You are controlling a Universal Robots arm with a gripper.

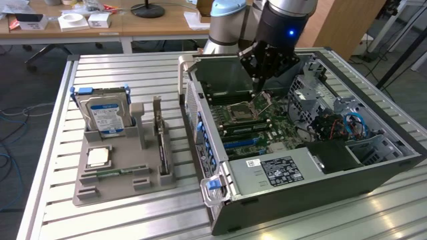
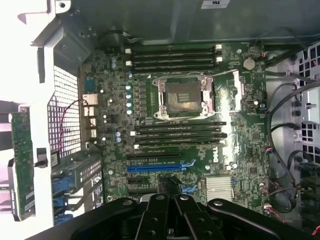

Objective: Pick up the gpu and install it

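Gripper [image 1: 257,84] of mine hangs inside the open case [image 1: 333,186] over the motherboard [image 1: 270,127], pressed together on nothing. The gpu [image 1: 159,136] stands on edge in the grey rack [image 1: 120,186] outside, toward the exterior view's left, its long axis along the case wall.

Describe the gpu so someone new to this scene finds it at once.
On the exterior view's left of the open computer case sits a grey tray. The gpu is the thin card standing on edge at the tray's case-side edge, unlike the blue-labelled hard drive.
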